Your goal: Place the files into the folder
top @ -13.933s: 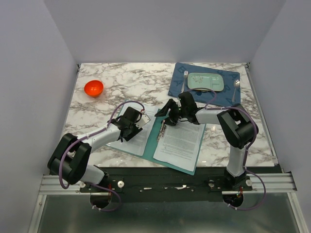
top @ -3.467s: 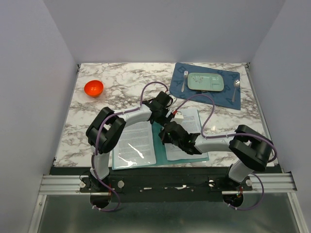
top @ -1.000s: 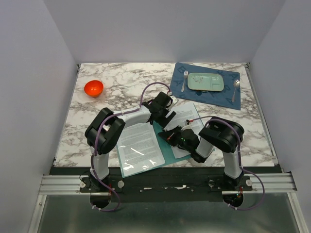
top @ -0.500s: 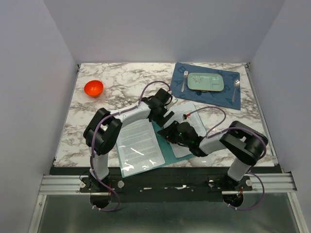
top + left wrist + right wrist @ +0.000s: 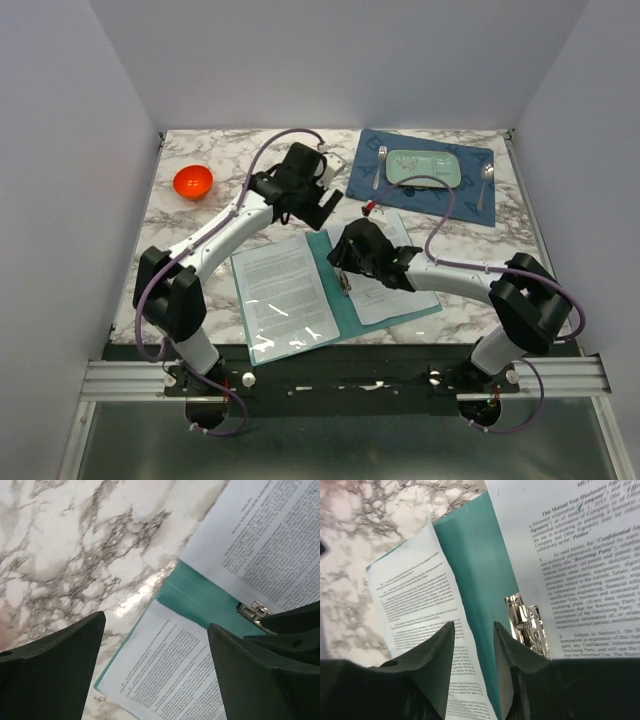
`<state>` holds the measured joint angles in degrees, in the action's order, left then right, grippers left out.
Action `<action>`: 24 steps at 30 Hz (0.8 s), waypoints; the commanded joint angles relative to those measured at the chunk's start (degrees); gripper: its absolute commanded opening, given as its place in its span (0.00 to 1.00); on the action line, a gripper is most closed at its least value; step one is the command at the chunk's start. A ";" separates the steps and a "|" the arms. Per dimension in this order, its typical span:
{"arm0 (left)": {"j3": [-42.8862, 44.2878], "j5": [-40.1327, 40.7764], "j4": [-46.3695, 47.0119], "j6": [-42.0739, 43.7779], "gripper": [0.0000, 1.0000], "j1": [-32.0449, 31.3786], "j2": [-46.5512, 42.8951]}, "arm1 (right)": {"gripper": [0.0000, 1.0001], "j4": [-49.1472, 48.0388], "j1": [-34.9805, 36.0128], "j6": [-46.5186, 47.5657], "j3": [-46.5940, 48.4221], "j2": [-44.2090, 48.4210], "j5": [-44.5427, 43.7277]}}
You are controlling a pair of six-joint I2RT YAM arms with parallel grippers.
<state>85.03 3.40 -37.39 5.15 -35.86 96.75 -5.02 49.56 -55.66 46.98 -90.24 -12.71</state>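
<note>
I see the thin teal-green folder (image 5: pixel 470 555) lying open on the marble tabletop (image 5: pixel 250 170), with white printed files (image 5: pixel 580 570) on both leaves. The right sheet reads "Mutual Non-Disclosure". My right tool (image 5: pixel 473 625) hovers slightly parted over the spine; my left tool (image 5: pixel 155 622) gapes wide. Both are empty.

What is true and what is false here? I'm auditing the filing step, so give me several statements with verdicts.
The folder lies open on the table. True.
The left hand is shut. False: its fingers are spread wide with nothing between them.
A metal clip sits at the folder's spine. True.
The orange bowl stands on the blue placemat. False: it stands on bare marble; the green tray is on the placemat.
</note>
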 commanded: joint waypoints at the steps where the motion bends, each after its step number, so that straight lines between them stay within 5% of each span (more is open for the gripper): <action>1: -2.66 -3.31 -5.24 0.48 0.99 6.84 -7.26 | 0.43 23.45 1.06 8.98 10.30 -2.48 -7.68; 13: -19.81 -9.90 -6.29 6.45 0.99 25.12 -21.51 | 0.32 33.67 3.17 14.61 19.73 -9.25 -7.33; 24: -25.00 -13.94 -7.00 8.30 0.99 30.14 -24.33 | 0.27 34.90 5.11 14.35 23.15 -14.00 -6.98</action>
<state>61.43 -7.22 -43.48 11.94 -6.83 73.82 27.83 54.02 -41.98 67.81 -102.80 -18.79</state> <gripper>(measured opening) 0.988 0.280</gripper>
